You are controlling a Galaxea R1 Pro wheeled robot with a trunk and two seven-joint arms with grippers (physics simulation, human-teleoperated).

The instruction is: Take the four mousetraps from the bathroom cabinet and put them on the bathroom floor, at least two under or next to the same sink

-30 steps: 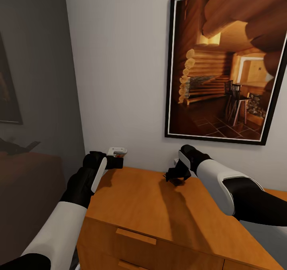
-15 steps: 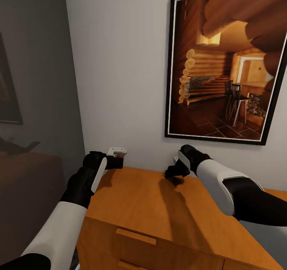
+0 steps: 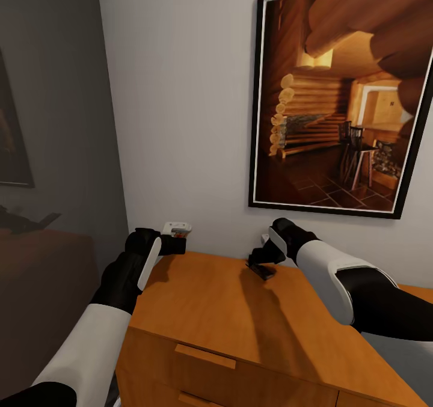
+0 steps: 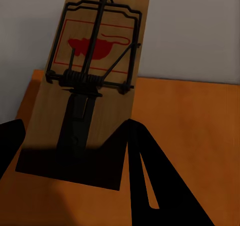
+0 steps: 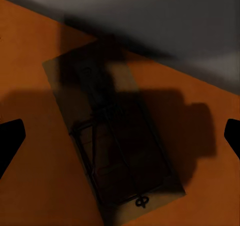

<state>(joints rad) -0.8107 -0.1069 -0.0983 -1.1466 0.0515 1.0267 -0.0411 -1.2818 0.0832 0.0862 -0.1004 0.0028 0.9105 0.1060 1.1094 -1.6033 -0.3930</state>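
Observation:
My left gripper (image 3: 175, 240) (image 4: 75, 136) is shut on a mousetrap (image 4: 92, 70) (image 3: 178, 227), a pale wooden board with a black wire spring and a red print, held up at the back left corner of the orange-brown cabinet (image 3: 204, 311). My right gripper (image 3: 262, 261) (image 5: 120, 131) stands open directly above a second mousetrap (image 5: 115, 141) (image 3: 263, 271). That trap lies flat in shadow on the cabinet top near the wall, with the fingers wide on either side of it.
A large framed picture of a log cabin (image 3: 340, 94) hangs on the white wall behind the cabinet. Wooden bar handles (image 3: 204, 356) show on the cabinet's drawer fronts. A dark room with a brown surface (image 3: 42, 275) lies to the left.
My right gripper has shifted slightly above the trap on the cabinet top, so that trap shows more plainly. The left arm and its trap have stayed put.

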